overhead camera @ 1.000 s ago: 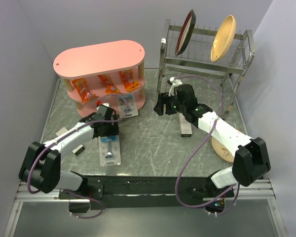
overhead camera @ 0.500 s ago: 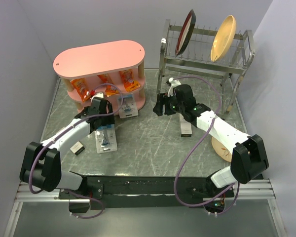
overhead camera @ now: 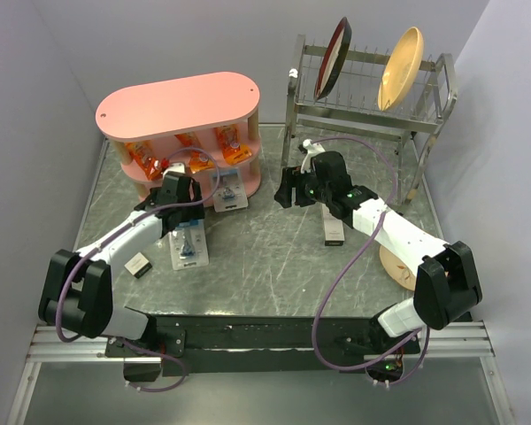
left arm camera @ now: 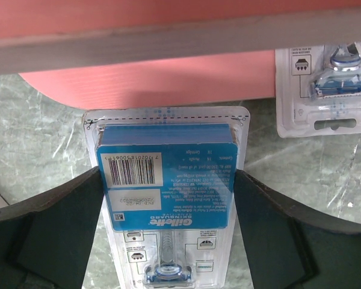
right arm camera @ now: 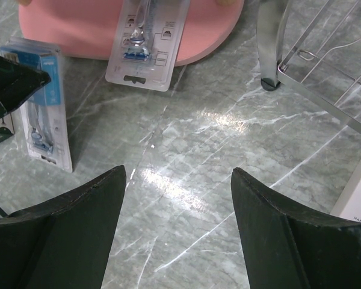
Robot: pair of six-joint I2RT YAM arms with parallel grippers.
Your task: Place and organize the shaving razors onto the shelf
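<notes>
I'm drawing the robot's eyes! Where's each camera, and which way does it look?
Top: above and behind, looking down on the table; left arm and right arm show.
Left wrist: on that arm, faces the shelf; its left hand pinches a razor pack.
Right wrist: on that arm, looks down at the table; its open right hand shows.
Shared: both wrists see the other razor pack, partly on the shelf.

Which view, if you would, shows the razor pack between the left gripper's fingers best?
Left wrist view: the razor pack fills the frame, barcode and razor head plain, held in the left gripper. Top external shows it small, partly under that gripper; right wrist shows it obliquely at the left edge.
</notes>
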